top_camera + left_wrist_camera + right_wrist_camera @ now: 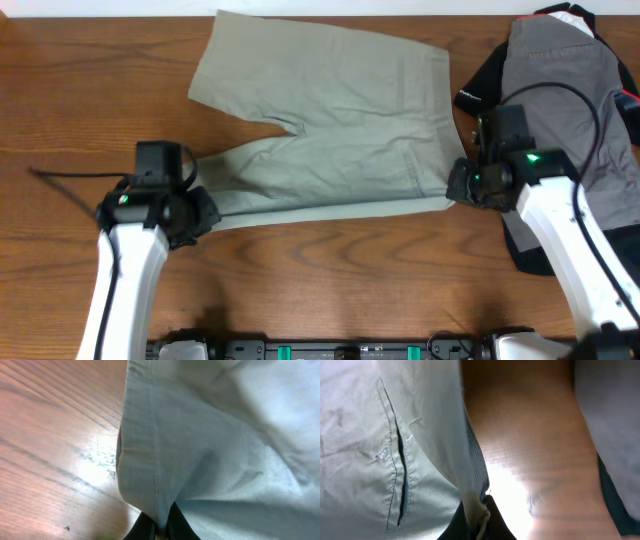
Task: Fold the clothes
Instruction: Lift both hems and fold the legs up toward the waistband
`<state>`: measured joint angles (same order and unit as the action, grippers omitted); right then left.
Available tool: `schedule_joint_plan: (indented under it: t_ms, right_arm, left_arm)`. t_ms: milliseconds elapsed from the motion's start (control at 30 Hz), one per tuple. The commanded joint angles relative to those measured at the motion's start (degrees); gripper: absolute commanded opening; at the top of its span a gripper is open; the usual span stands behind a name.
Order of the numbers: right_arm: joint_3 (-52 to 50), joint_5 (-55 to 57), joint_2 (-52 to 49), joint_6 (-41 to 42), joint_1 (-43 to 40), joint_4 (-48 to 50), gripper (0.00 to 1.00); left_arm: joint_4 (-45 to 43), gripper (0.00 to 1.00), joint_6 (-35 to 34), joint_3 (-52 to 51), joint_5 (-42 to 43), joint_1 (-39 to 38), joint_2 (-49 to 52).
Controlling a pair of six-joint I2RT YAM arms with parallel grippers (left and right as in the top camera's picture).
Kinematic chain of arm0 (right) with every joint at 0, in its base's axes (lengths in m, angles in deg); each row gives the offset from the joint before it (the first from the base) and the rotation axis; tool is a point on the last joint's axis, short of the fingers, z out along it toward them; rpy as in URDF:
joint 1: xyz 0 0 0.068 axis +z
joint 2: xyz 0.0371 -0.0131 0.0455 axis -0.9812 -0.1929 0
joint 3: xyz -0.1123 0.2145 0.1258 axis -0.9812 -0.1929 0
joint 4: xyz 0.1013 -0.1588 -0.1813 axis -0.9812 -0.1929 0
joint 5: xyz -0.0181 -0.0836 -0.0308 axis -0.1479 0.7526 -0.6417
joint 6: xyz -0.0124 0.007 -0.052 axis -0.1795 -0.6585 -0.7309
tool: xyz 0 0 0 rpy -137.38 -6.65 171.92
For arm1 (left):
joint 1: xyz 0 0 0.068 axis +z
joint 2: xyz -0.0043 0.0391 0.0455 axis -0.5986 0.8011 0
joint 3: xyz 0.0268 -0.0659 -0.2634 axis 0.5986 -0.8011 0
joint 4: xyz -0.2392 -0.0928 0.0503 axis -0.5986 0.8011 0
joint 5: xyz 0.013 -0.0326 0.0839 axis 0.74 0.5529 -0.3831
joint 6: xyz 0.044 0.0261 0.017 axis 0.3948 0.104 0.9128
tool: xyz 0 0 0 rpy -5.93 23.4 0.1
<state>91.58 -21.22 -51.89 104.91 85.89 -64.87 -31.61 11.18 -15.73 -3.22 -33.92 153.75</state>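
The light khaki-beige shorts (330,130) lie spread on the table, waistband to the right, legs pointing left. My left gripper (203,208) is shut on the hem of the near leg, seen close in the left wrist view (161,529) with the stitched hem (150,450) rising from the jaws. My right gripper (458,185) is shut on the near waistband corner, seen in the right wrist view (479,522), where the fabric (360,445) with a pocket slit and whitish lining is pinched.
A darker grey garment (570,80) lies on a black garment (478,85) at the far right, close to the right arm. Bare wood table (80,90) lies to the left and in front. A thin cable (60,185) crosses the left side.
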Motion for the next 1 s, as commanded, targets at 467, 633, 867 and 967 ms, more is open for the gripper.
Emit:
schedule_joint_plan:
  t_ms: [467, 633, 867, 967]
  right_arm:
    - [0.0, 3.5, 25.9, 3.3, -0.9, -18.0, 0.01]
    - [0.0, 6.8, 29.2, 5.7, -0.9, -17.6, 0.01]
    - [-0.1, 10.6, 22.6, 5.7, -0.9, -9.9, 0.01]
    - [-0.1, 11.1, 17.6, 5.7, -0.9, -7.3, 0.01]
  left_arm:
    - [11.6, 0.06, -0.3, 10.0, -3.0, 0.3, -25.4]
    - [10.9, 0.06, -0.3, 10.1, -3.1, 0.3, -24.3]
    - [2.5, 0.06, 1.2, 9.9, -3.5, 0.3, -15.4]
    - [-1.2, 0.06, 1.4, 9.9, -3.5, 0.3, -9.7]
